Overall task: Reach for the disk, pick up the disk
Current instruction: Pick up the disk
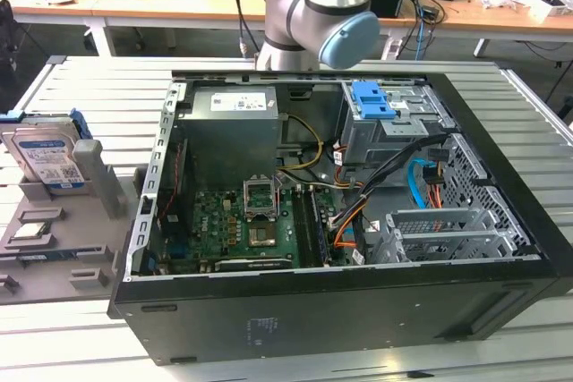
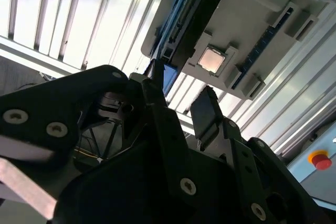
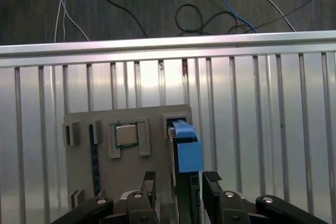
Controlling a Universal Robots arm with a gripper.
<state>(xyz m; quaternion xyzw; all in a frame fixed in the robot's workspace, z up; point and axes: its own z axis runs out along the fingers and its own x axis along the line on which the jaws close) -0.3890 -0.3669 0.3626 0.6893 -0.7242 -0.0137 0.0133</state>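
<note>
Tool (image 3: 179,182) and disk (image 3: 186,153) are lined up in the first wrist view. The two dark fingers (image 3: 149,182) stand wide apart and hold nothing. The disk's near end sits in the gap between them, with no visible contact on either side. The disk stands on its thin edge in a slot of a grey holder (image 3: 152,116), blue rail uppermost. Its long axis runs straight away from the tool along the line of the gap, so each finger faces one broad flat side. By my reading this is the relation the grasp depends on: the fingers' closing line crosses the disk's thin dimension, not its length. How far the fingertips reach down past the upper edge I cannot tell. A small square chip (image 3: 126,135) lies flat in the holder just beside the disk, clear of the gap. In the exterior view the disk (image 1: 45,160) leans in the holder at that view's left, on the slatted metal counter (image 1: 89,87), outside the open computer case (image 1: 358,310).
</note>
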